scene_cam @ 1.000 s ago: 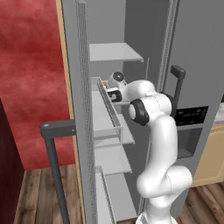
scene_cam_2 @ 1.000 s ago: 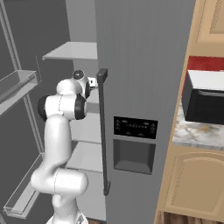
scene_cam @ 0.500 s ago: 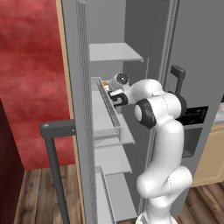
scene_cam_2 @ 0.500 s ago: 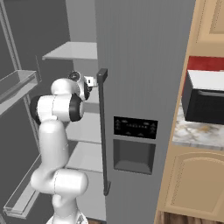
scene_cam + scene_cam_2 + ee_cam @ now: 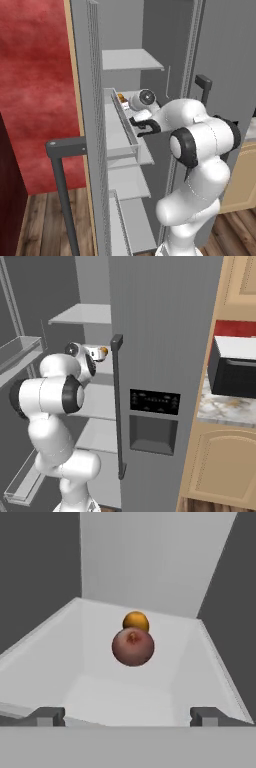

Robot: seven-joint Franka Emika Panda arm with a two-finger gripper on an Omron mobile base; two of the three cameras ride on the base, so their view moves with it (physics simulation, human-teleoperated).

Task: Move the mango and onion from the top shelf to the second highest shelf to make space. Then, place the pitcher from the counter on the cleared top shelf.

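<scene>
One onion [image 5: 133, 647], one mango [image 5: 136, 621], both ahead of open claw [image 5: 128, 716]

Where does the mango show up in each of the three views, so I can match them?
Left base view: mango, a small orange spot left of centre, just past the tip of the hand.
Right base view: mango, upper left of centre, at the hand's far end.
Hand view: mango, near centre, behind the onion.
Shared landmark: the open hand, pointed at it.

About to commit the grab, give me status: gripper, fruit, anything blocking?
Gripper open, empty, lined up on the shelf. Onion nearest, dead ahead; mango right behind it. Nothing between fingers and onion.
</scene>
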